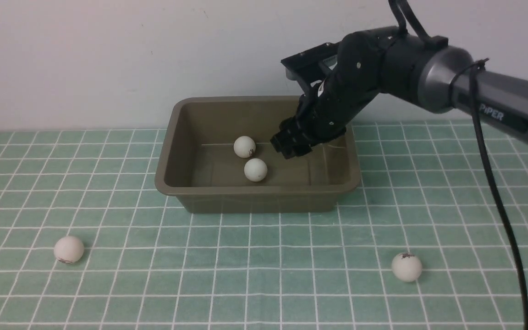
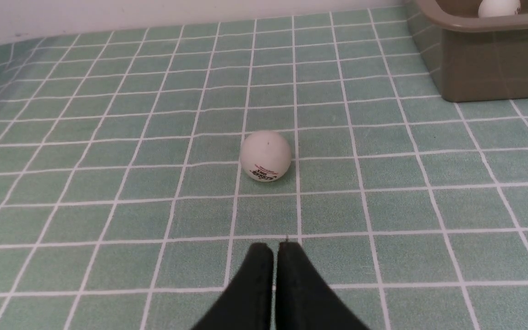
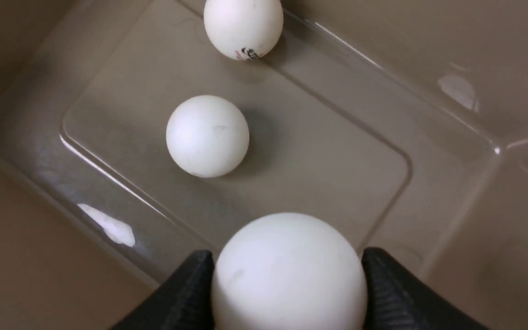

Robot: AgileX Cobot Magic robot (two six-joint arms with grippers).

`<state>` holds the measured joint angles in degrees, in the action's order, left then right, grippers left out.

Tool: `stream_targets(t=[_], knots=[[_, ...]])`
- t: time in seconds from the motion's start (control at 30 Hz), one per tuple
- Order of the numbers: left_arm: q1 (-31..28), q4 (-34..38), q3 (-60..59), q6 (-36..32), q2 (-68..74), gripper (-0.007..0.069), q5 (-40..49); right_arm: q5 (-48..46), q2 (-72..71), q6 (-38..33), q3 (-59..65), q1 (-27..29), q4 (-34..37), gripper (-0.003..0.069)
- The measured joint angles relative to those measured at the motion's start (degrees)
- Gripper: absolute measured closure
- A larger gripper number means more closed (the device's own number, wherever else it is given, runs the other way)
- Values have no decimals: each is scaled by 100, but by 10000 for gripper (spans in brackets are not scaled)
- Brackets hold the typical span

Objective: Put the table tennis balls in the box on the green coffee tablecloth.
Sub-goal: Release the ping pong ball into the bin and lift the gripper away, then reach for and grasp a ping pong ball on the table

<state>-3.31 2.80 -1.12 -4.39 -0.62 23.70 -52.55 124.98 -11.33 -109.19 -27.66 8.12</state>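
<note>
Front-left ball [image 1: 68,249] and front-right ball [image 1: 406,266] sit loose on the green coffee tablecloth [image 1: 264,293] near its front edge, well apart. Right gripper [image 1: 291,144] is inside the box [image 1: 255,190], in its right half. Its fingers [image 3: 397,298] clamp either side of the held ball [image 3: 289,270], over the box floor. Rear settled ball [image 1: 244,146] and front settled ball [image 1: 255,169] lie toward the box middle, left of that gripper and off the drop spot. Judgement: release goes straight down, no shift needed. Left gripper [image 2: 274,250] is pressed closed and empty, low over the cloth. Front-left ball lies dead ahead of its tips, so the left arm is nearer that one. The right arm is nearer front-right ball.
</note>
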Motion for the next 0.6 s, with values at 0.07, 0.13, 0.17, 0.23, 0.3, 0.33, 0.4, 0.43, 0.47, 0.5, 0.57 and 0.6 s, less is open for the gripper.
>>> stream_targets(t=[0.07, 0.13, 0.17, 0.23, 0.3, 0.33, 0.4, 0.43, 0.47, 0.5, 0.57, 0.6], knots=[[0, 0, 0, 0, 0, 629, 0, 12, 0, 0, 0, 0, 5, 267], [0, 0, 0, 0, 0, 629, 0, 12, 0, 0, 0, 0, 19, 244], [0, 0, 0, 0, 0, 629, 0, 12, 0, 0, 0, 0, 19, 237], [0, 0, 0, 0, 0, 629, 0, 12, 0, 0, 0, 0, 19, 234], [0, 0, 0, 0, 0, 629, 0, -39, -9, -4, 0, 0, 19, 232], [0, 0, 0, 0, 0, 629, 0, -76, -19, -4, 0, 0, 9, 232], [0, 0, 0, 0, 0, 629, 0, -157, -73, -4, 0, 0, -56, 232], [0, 0, 0, 0, 0, 629, 0, -222, -118, -4, 0, 0, -123, 232], [0, 0, 0, 0, 0, 629, 0, -285, -183, -4, 0, 0, -181, 232], [0, 0, 0, 0, 0, 629, 0, -359, -240, -4, 0, 0, -274, 232], [0, 0, 0, 0, 0, 629, 0, -464, -383, -4, 0, 0, -406, 232], [0, 0, 0, 0, 0, 629, 0, -569, -489, -4, 0, 0, -519, 232]])
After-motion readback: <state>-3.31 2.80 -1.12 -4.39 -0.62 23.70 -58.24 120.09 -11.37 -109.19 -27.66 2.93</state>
